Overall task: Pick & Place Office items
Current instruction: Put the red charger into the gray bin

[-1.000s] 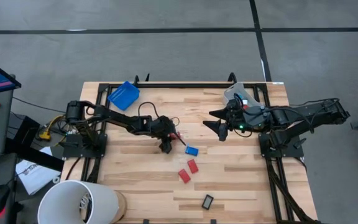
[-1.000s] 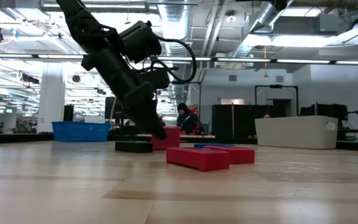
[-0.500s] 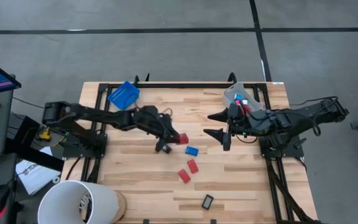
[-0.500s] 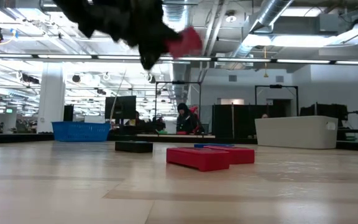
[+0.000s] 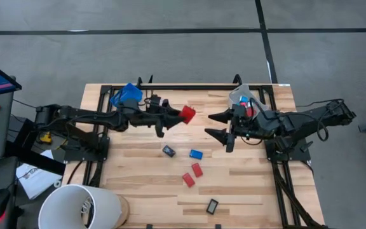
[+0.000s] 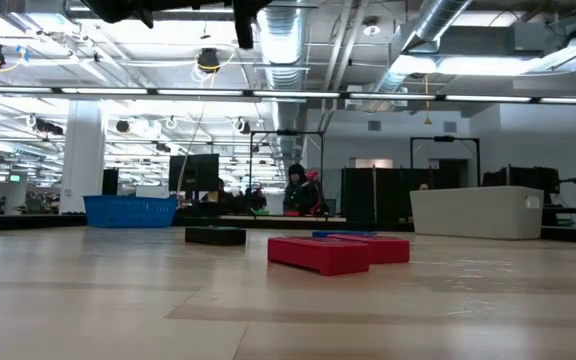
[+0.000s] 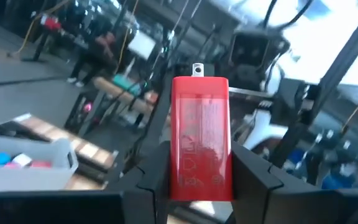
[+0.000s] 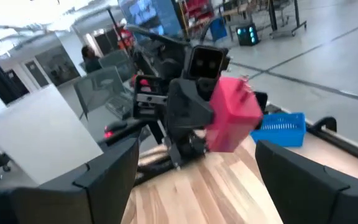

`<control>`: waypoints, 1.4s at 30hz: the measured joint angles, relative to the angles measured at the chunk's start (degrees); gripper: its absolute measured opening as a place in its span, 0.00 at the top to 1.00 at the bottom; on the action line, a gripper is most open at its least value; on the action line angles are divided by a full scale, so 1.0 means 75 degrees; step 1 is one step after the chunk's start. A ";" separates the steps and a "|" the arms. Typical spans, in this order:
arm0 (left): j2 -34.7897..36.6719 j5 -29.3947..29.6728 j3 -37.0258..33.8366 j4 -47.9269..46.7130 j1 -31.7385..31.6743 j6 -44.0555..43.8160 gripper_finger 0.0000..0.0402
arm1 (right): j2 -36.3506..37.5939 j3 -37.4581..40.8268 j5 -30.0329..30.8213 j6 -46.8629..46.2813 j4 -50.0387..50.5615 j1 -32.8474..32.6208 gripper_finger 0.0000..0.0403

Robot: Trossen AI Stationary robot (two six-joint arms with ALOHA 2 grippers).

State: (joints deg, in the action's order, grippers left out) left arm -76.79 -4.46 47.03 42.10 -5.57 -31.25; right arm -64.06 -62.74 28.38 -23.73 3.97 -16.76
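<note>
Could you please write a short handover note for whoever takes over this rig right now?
Left pincer: shut on a red block, held above the table's middle.
Right pincer: open, empty, facing the left one near the clear bin.
On the table: a black piece, a blue block, two red blocks, and a black rectangle near the front edge.
Done: some small pieces already lie in the bin.
Left: place the held block, then the five loose pieces.

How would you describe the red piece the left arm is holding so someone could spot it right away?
Start at the blue tray at the table's far left corner and follow the left arm toward the middle. The left gripper is shut on a red block, lifted off the wood. The two other red blocks lie flat on the table nearer the front; this one alone is off the table.
</note>
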 joint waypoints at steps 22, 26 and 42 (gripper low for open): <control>-0.1732 0.0239 0.1023 0.2521 0.0389 -0.0877 0.72 | 0.0004 0.0000 -0.0213 0.0231 -0.0610 0.0330 0.22; -0.1779 0.0262 0.1184 0.2422 0.0389 -0.0771 0.72 | -0.0014 0.0000 -0.0343 0.0228 -0.0660 0.0437 0.22; -0.1779 0.0556 0.1189 0.2328 0.0408 -0.0498 0.72 | -0.0589 0.0003 -0.1053 0.0166 -0.1752 0.1021 0.29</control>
State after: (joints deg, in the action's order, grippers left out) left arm -90.13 -0.29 55.94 59.56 -2.51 -34.98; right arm -68.48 -62.72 20.48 -22.49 -9.17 -9.10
